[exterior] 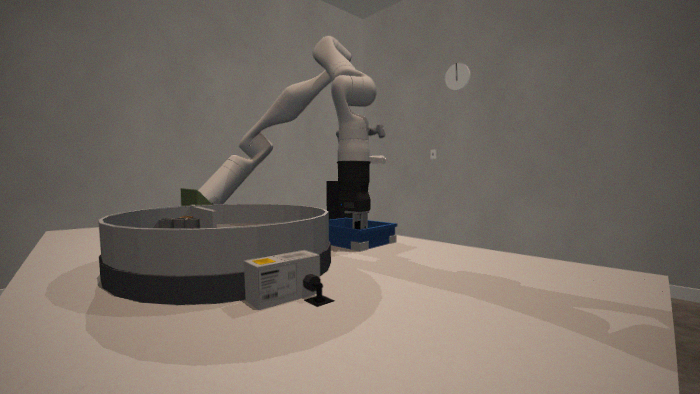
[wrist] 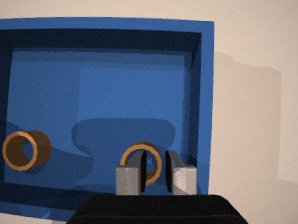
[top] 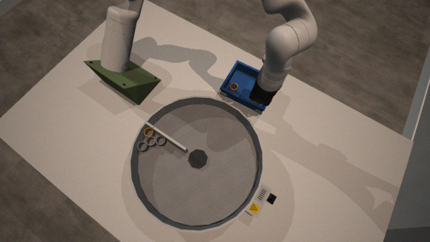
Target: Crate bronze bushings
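Observation:
My gripper [exterior: 360, 225] [wrist: 155, 164] is part-way open and low over the right part of the blue crate [top: 241, 100] [exterior: 382, 235] [wrist: 207, 100]. A bronze bushing [wrist: 127, 152] stands in the crate below the fingers, partly hidden by the left finger. Another bronze bushing [top: 233, 85] [wrist: 20, 151] stands at the crate's left. On the turning table [top: 199, 196] [exterior: 200, 250], one bronze bushing [top: 145, 132] lies against the white bar, with three steel bushings [top: 137, 146] [top: 147, 141] [top: 156, 140] in a row beside it.
The white bar [top: 166, 136] [exterior: 205, 209] runs from the turning table's rim towards its dark hub [top: 198, 158]. The high rim stands between the bushings and the crate. A control box [top: 258, 199] [exterior: 280, 282] sits outside the rim. The green arm base [top: 135, 81] is at the back left.

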Tool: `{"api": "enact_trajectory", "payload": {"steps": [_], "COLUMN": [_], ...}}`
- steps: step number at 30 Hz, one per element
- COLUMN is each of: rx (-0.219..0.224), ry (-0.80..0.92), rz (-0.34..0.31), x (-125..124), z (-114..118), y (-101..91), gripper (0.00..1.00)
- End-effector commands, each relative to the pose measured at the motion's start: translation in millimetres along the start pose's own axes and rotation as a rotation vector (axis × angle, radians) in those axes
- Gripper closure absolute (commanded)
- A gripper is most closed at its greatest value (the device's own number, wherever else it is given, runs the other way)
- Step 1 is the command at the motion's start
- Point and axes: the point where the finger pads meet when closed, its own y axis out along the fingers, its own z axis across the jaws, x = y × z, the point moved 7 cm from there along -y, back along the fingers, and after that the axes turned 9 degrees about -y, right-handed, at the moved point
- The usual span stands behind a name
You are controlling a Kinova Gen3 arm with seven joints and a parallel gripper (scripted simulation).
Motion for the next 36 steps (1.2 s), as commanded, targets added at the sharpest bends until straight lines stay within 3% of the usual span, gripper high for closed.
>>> {"api": "enact_trajectory", "payload": {"steps": [1, 36], "rx": [0.002, 0.002], "ry": [0.000, 0.000], "rz": [-0.001, -0.001], "x": [0.3, 0.1], "z": [0.5, 0.4], "y": [-1.2, -12.7], "gripper": [0.58, 0.58]}}
